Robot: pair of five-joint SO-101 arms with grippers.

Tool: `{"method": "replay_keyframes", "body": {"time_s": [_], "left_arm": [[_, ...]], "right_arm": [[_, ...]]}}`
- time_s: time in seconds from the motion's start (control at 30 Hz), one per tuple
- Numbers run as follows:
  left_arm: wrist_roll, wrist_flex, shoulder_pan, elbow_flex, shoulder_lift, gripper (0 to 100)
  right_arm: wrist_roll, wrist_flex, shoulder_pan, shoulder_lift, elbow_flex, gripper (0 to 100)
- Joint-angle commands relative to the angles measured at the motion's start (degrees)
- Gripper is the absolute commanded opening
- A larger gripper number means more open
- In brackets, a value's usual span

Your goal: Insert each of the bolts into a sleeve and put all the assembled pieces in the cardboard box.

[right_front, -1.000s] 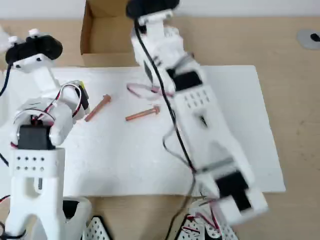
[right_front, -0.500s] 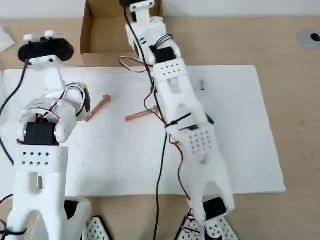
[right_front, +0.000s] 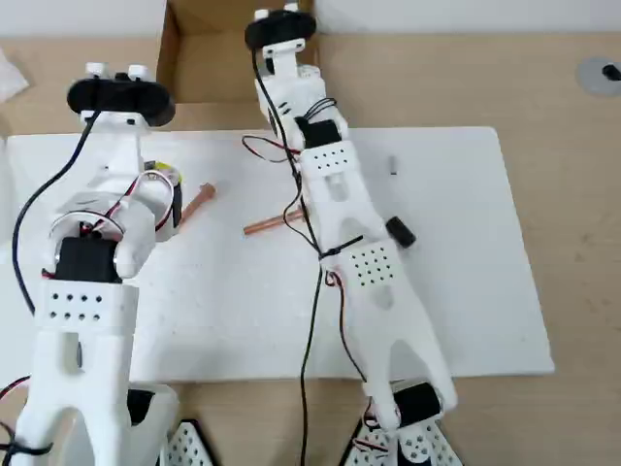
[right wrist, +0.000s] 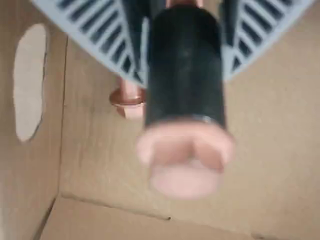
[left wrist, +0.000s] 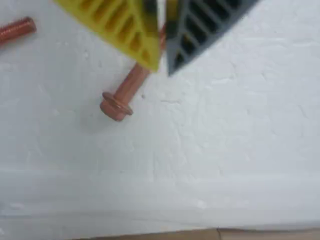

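Observation:
My right gripper [right wrist: 182, 65] is shut on a black sleeve [right wrist: 184, 65] with a copper bolt head [right wrist: 185, 160] sticking out of it. It hangs inside the cardboard box [right_front: 175, 68]. The copper head of another piece [right wrist: 125, 102] lies on the box floor behind it. My left gripper [left wrist: 164, 67], with one yellow and one grey finger, stands shut just over the shaft of a bolt [left wrist: 122, 97] lying on the white foam. That bolt [right_front: 197, 202] lies beside the left gripper [right_front: 171, 206]. A second bolt [right_front: 267, 225] and a loose black sleeve [right_front: 400, 231] lie on either side of the right arm [right_front: 335, 184].
The white foam sheet [right_front: 456, 291] covers the middle of the wooden table. A small dark bit [right_front: 393, 165] lies on the foam's right half. A grey round object [right_front: 602, 73] sits at the far right edge. The second bolt's tip [left wrist: 17, 30] shows near the left gripper.
The right arm has shifted a little to the left, uncovering the loose sleeve. The left arm has shifted towards the nearer bolt.

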Motion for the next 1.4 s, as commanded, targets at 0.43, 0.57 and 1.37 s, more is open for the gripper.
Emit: {"method": "replay_keyframes", "body": {"time_s": [0.43,0.57,1.37], "left_arm": [[0.0,-0.79,0.88,-0.35,-0.4,1],[1.05,-0.79,0.62,-0.35,-0.4,1],[4.66,6.68,3.6,-1.41,-0.48,4]], "right_arm": [[8.79,-0.09,0.92,5.41,-6.9,1.5],[8.79,3.16,0.84,5.32,-10.77,12.8],[9.14,69.36,9.1,-41.89,-9.63,33.9]]}}
